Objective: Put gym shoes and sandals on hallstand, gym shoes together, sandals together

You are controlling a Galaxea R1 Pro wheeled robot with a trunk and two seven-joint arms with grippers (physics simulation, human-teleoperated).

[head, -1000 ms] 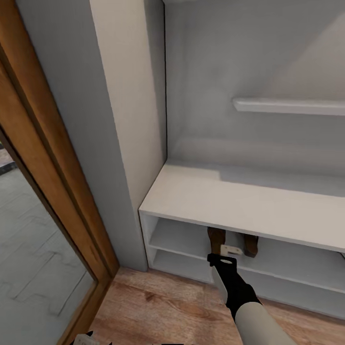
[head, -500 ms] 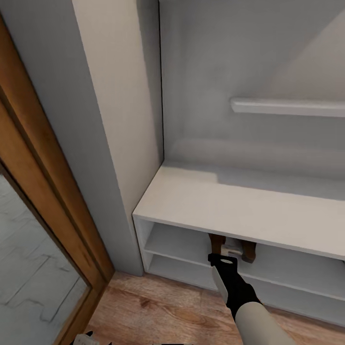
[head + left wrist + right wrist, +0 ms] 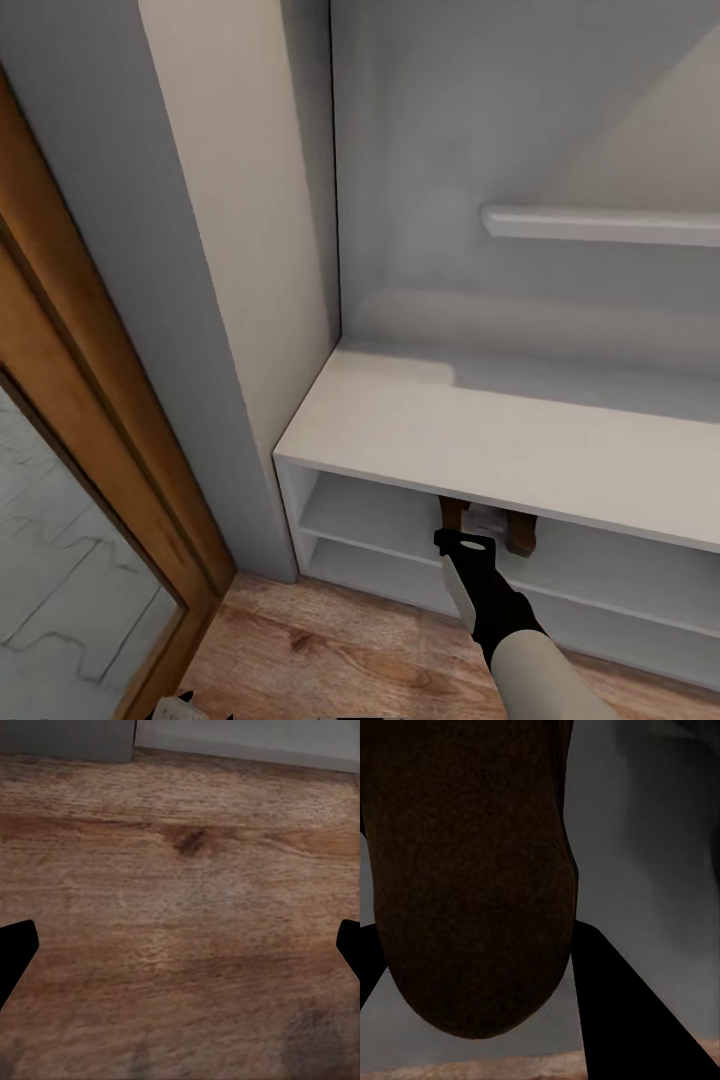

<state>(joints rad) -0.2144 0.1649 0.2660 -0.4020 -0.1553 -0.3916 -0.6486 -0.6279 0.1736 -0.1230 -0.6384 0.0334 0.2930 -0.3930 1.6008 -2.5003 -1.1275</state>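
The white hallstand (image 3: 480,430) has a low bench top over two open shelves. My right gripper (image 3: 484,522) reaches into the upper shelf, just under the bench's front edge. Brown sandal parts (image 3: 452,513) show to either side of it. Whether they belong to one sandal or two I cannot tell. In the right wrist view a dark brown sandal (image 3: 472,870) sits between the black fingers (image 3: 622,1012) of my right gripper (image 3: 472,934), which is shut on it. My left gripper (image 3: 180,945) hangs open over the corridor floor (image 3: 180,855). The gym shoes are out of view.
A grey wall panel (image 3: 240,300) flanks the hallstand's left end, with a wooden door frame (image 3: 90,400) further left. A white wall shelf (image 3: 600,222) hangs above the bench. Wood floor (image 3: 330,650) runs along the front of the unit.
The camera has shifted, so the hallstand sits lower and further left in the picture. The bench top now hides more of the sandal and of my right gripper.
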